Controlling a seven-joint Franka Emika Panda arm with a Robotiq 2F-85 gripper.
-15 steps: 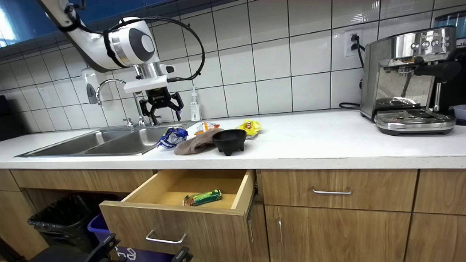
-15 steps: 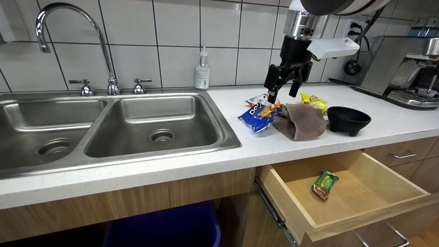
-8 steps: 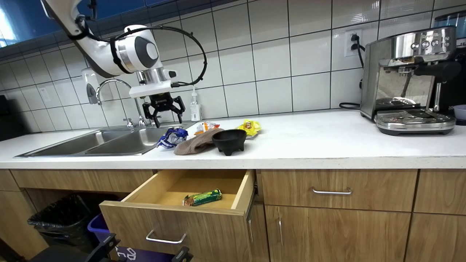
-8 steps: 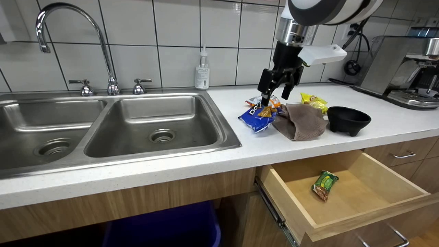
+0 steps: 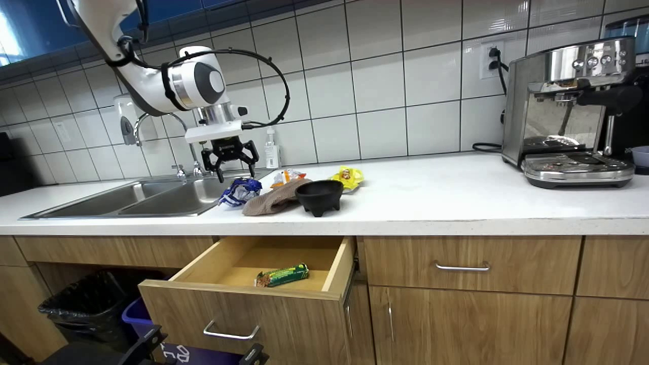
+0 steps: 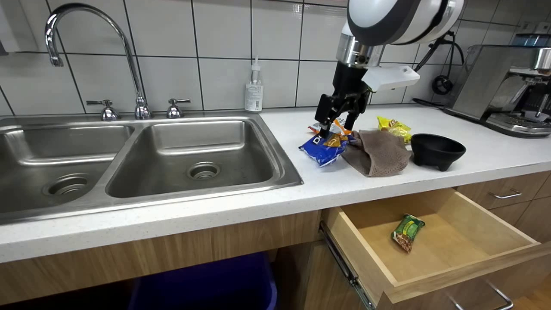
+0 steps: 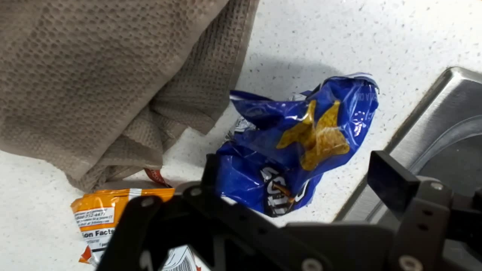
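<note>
Beside the sink, on the white counter, lies a crumpled blue chip bag, and the gripper hangs just over it, pointing down. Its two fingers stand well apart; in the wrist view the bag shows between them, with one of the two overlapping its edge (whether that finger touches the bag, I cannot tell). A brown cloth lies folded next to the bag, and an orange and white packet sits near the cloth's edge, partly hidden by the gripper in the wrist view. Past the cloth, seen from the blue bag, a black bowl stands upright on short legs, and a yellow packet lies farther back, toward the tiled wall. Below the counter's front edge a wooden drawer is pulled out, with a green packet lying on its floor, as both exterior views show. A pump bottle stands by that wall near the back corner of the sink, a curved tap rises from the sink's rear rim, and a coffee machine stands on the same counter, well apart from the gripper.
</note>
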